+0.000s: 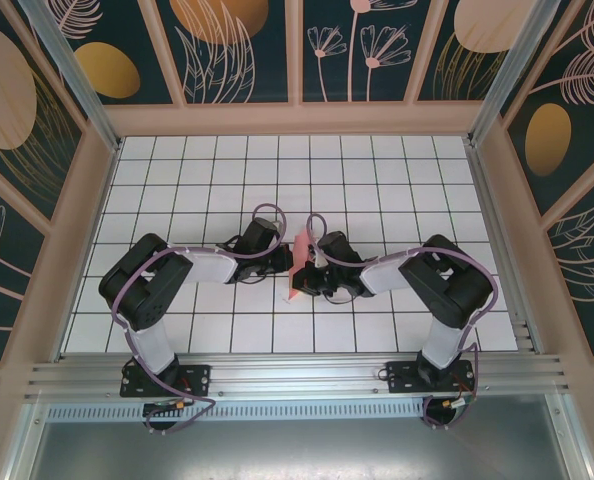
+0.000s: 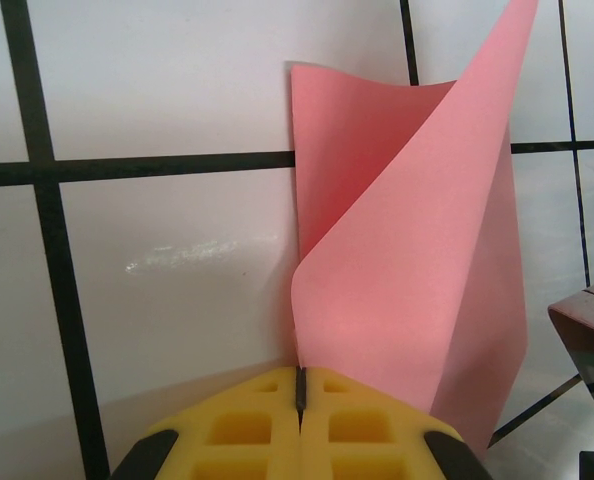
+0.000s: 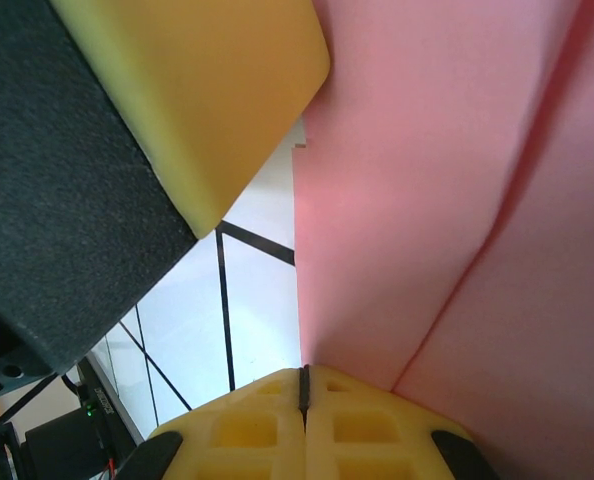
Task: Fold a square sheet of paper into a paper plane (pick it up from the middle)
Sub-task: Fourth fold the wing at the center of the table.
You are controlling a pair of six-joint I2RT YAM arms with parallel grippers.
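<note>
The salmon-pink sheet of paper [image 1: 302, 262] stands up on edge between my two grippers at the middle of the table. In the left wrist view the paper [image 2: 407, 280] curls upward with a folded flap, and my left gripper [image 2: 301, 385] is shut on its lower edge. My right gripper [image 3: 303, 382] is likewise shut on the paper [image 3: 447, 200], which shows a crease running diagonally. The left gripper's yellow finger [image 3: 202, 90] sits close at the upper left of the right wrist view. From above, the left gripper [image 1: 282, 262] and right gripper [image 1: 317, 268] meet at the paper.
The white grid-tiled table [image 1: 277, 170] is walled by peach frames and dark floral panels. An aluminium rail [image 1: 297, 378] runs along the near edge with both arm bases on it. Open tiles lie behind and to both sides of the arms.
</note>
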